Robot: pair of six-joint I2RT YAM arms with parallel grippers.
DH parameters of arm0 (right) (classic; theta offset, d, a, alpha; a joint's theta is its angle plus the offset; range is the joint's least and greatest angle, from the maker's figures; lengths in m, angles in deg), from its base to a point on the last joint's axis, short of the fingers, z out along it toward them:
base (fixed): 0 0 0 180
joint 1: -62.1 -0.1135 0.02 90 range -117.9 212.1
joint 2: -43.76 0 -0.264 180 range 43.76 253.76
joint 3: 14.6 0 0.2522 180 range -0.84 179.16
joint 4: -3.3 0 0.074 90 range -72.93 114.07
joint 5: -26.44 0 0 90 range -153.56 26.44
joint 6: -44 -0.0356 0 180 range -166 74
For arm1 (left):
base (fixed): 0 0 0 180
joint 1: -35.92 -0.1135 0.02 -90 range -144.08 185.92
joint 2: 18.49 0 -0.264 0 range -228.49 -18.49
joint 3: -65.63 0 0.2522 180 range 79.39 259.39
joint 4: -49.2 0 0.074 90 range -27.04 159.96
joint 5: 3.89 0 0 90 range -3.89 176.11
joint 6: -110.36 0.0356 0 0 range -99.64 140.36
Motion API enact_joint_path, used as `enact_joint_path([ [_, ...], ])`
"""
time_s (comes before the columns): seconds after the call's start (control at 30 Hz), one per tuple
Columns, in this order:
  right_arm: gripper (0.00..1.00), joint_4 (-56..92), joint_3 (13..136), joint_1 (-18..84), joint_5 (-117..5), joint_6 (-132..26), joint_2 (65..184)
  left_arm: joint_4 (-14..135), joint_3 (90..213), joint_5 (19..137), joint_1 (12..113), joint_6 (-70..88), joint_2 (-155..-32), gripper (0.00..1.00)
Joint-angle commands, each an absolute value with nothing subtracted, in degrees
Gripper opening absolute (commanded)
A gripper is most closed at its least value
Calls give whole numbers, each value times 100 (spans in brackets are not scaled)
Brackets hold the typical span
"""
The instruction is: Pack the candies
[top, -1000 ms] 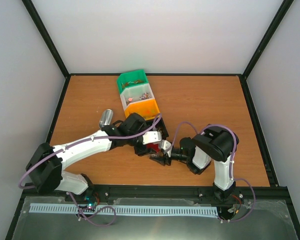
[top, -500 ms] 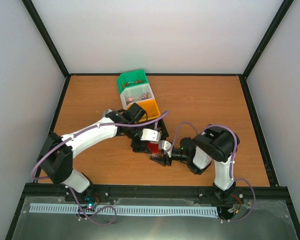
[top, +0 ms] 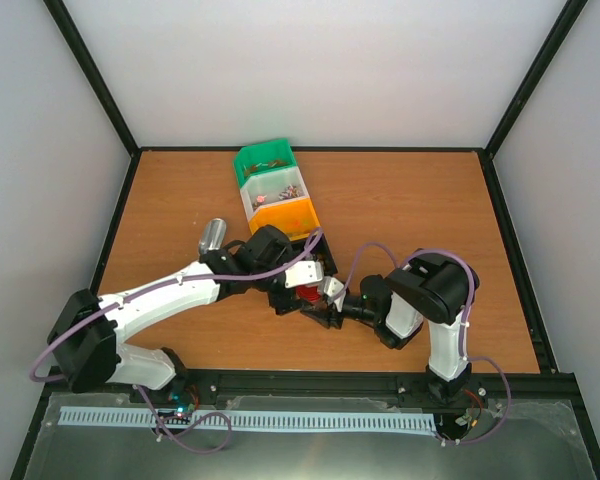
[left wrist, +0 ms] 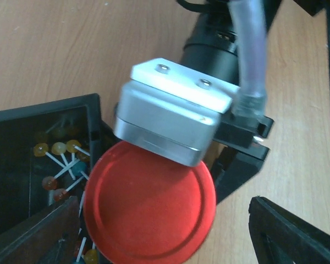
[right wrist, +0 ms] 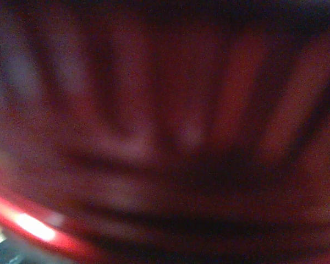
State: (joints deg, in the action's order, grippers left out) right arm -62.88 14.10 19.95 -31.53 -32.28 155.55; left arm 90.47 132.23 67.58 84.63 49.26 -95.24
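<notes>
Overhead, you are looking at a flat table (top: 410, 220) of orange-brown wood-grain board, boxed in by plain white walls (top: 310, 70) and a black frame (top: 90, 80).

Your left arm (top: 160, 295), white shells with black joints, stretches low from its near-left base diagonally toward the table's middle. Your right arm (top: 430, 290) folds at the elbow and points left, so the two wrists meet.

Toward the back, three smooth plastic bins touch in a row: a green bin (top: 250, 160) farthest, a white bin (top: 248, 200), and an orange bin (top: 290, 216) nearest. A small shiny metal cylinder (top: 212, 235) lies just beside the left forearm. A straight-walled black bin (left wrist: 22, 115) sits between the wrists.

The round red lid (left wrist: 148, 209), smooth on top and ribbed round its rim, overlaps that bin's corner. Your right gripper (top: 316, 305) appears clamped on the jar beneath the lid, though one finger is hidden under its wrist camera block (left wrist: 170, 121). Your left gripper (left wrist: 164, 220) stands spread wide, with its fingers on either side of the lid and clear of it.

The candies (left wrist: 58, 165), glossy round heads on thin white sticks in yellow, orange and red, lie inside the black bin. More tiny mixed ones show in the white bin.
</notes>
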Motion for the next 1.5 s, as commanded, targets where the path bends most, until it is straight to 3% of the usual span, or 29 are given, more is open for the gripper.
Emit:
enact_joint_path([
  [0.0, 52, -6758, 1397, 1956, -3345, -3225, 15456, 8618, 13284, 7175, 8518, 4194, -9652, 86],
  [0.37, 52, -6355, 1446, 1956, -3412, -3299, 15254, 8573, 13247, 7204, 8532, 4336, -9719, 80],
  [0.63, 52, -6485, 1387, 1956, -3152, -3240, 15239, 8909, 13326, 6915, 8513, 4938, -9819, 64],
  [0.8, 52, -6558, 1341, 1956, -2876, -3168, 15248, 9559, 13617, 6238, 8321, 5751, -10076, 57],
  [1.03, 52, -6606, 1312, 1956, -2743, -3109, 15242, 11154, 14572, 5607, 8146, 8066, -10868, 55],
  [1.2, 52, -6603, 1305, 1956, -2813, -3159, 15229, 10954, 15098, 5777, 7974, 7655, -11133, 65],
  [1.47, 52, -6619, 1371, 1954, -3149, -3281, 15316, 9551, 13917, 6494, 8003, 5333, -10085, 84],
])
